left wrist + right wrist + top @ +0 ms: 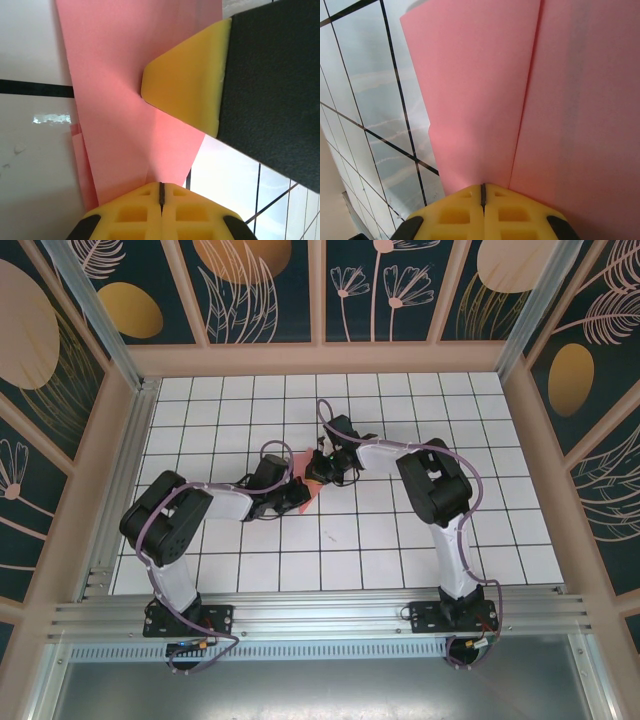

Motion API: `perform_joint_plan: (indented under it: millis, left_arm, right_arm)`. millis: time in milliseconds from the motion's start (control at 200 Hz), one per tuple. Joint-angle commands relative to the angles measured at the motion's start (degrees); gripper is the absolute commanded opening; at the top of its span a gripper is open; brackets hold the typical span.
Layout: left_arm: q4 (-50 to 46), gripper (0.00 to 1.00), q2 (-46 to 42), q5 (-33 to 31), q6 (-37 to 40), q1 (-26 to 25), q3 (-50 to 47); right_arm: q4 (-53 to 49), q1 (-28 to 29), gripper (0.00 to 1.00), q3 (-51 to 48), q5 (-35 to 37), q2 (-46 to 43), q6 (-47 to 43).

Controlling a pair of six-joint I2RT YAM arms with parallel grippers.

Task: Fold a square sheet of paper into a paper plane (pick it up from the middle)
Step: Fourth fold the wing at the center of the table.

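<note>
Top external view: both arms reached inward and met near the middle of the tabletop [400, 540], well away from every edge.
Left gripper [293, 497]: closed, its yellow fingers [140, 212] pressed together with only a thin dark seam between them, and clamped on the lower edge of the sheet.
Right gripper [322, 472]: also closed, its fingers [455, 212] meeting flat against each other and pinching the sheet at the end of a fold line.
Sheet of paper [303, 462]: salmon-pink and plain, caught between the two grippers at the tabletop's centre. From above only small patches of it showed past the black gripper bodies.
Left wrist view: the paper rose from the closed fingers as a broad pink band that narrowed toward them, with a soft crease up its middle. A second layer peeked out along its left side. A yellow pad [185, 85] of the right gripper lay against the paper from the right, its black body behind it.
Right wrist view: two pink panels lay side by side, split by a straight fold that ran from the top down to the finger seam. The left panel ended in a clean edge over the white tiles.
Contact with tabletop: I could not tell whether the paper touched the tiles or was held just clear of them.
</note>
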Motion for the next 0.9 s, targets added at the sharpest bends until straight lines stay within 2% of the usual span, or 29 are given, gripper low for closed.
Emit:
perform_joint_plan:
  millis: [0, 195, 896]
  left_arm:
    - [-6.6, 0.03, -1.2, 0.0, 1.6, -0.9, -3.5]
    - [-7.1, 0.00, -2.4, 1.6, 2.2, -2.2, -5.0]
    - [-10.9, 0.00, -7.2, 4.1, 4.9, -4.2, -10.1]
  right_arm:
    - [-5.0, 0.0, 0.05, -0.7, 7.4, 5.3, 0.9]
    - [-5.3, -0.2, 0.04, -0.5, 7.5, 6.0, 1.2]
    - [-5.9, -0.2, 0.04, -0.4, 7.8, 7.1, 1.5]
